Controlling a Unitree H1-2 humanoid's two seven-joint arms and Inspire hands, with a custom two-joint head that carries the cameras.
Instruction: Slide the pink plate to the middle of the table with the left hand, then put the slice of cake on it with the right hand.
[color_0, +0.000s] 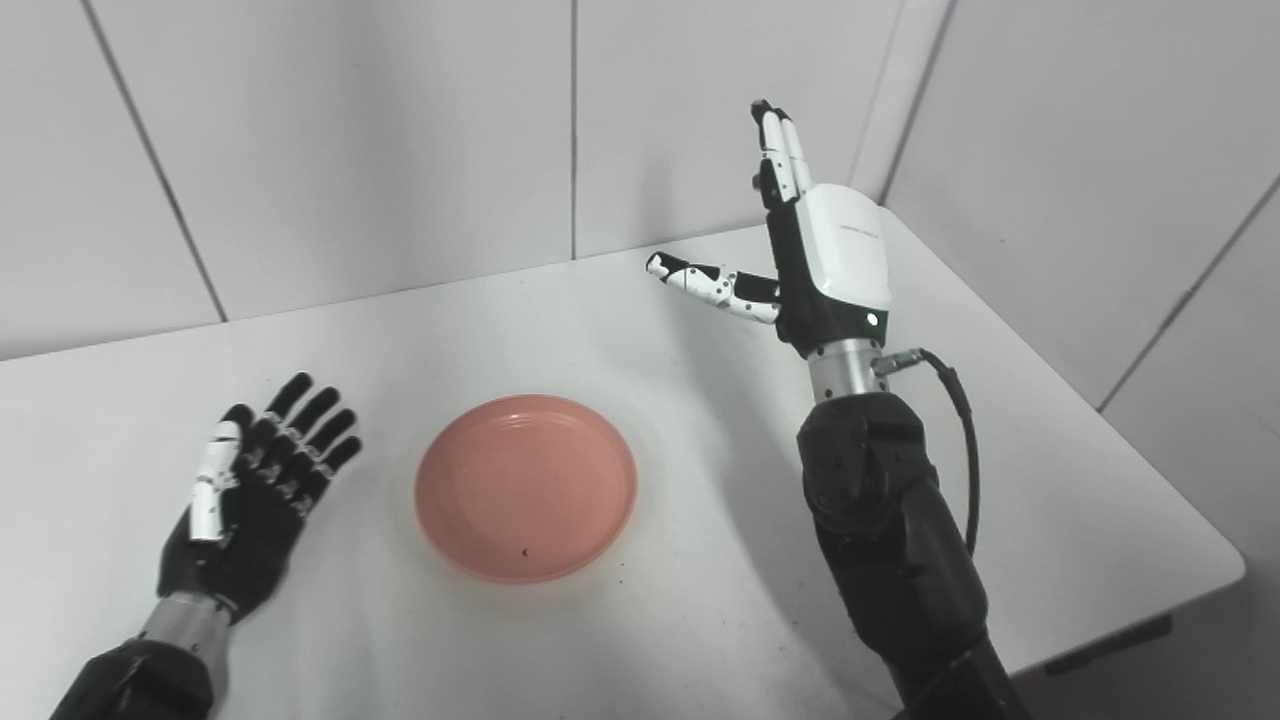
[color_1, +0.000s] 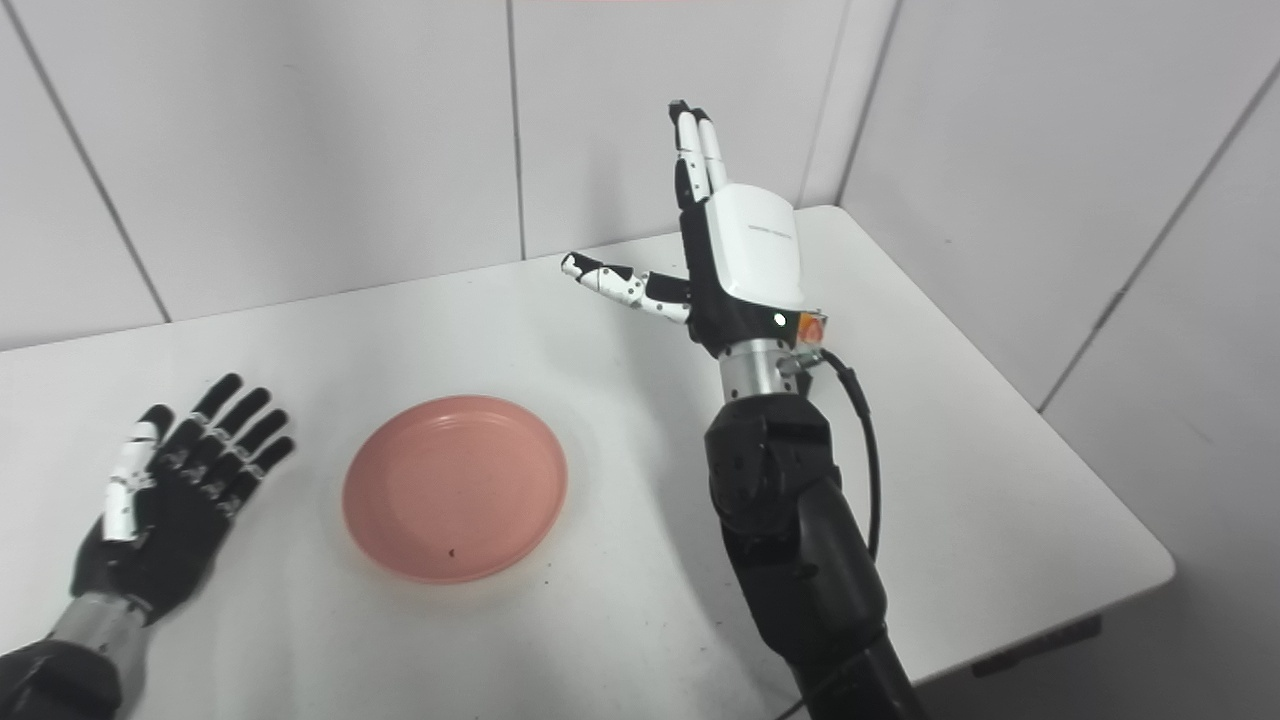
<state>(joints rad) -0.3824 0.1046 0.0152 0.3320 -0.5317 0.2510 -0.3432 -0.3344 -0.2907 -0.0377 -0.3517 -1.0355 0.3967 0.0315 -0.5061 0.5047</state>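
Plate centred and empty; both hands released; cake partly in view.

We find the pink plate (color_0: 526, 487) lying flat near the middle of the white surface (color_0: 1050, 470), empty, so we judge the sliding step complete. The left hand (color_0: 255, 480) rests palm-up beside it, apart from the rim, fingers (color_0: 318, 412) spread and holding nothing, clear of the placing zone. The right hand (color_0: 825, 240) is raised upright above the far side, fingers straight, thumb out, grasping nothing. We see part of the slice of cake in the right eye view, behind the right wrist.

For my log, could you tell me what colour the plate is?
Plain pink, plate; clearest in the left eye view.
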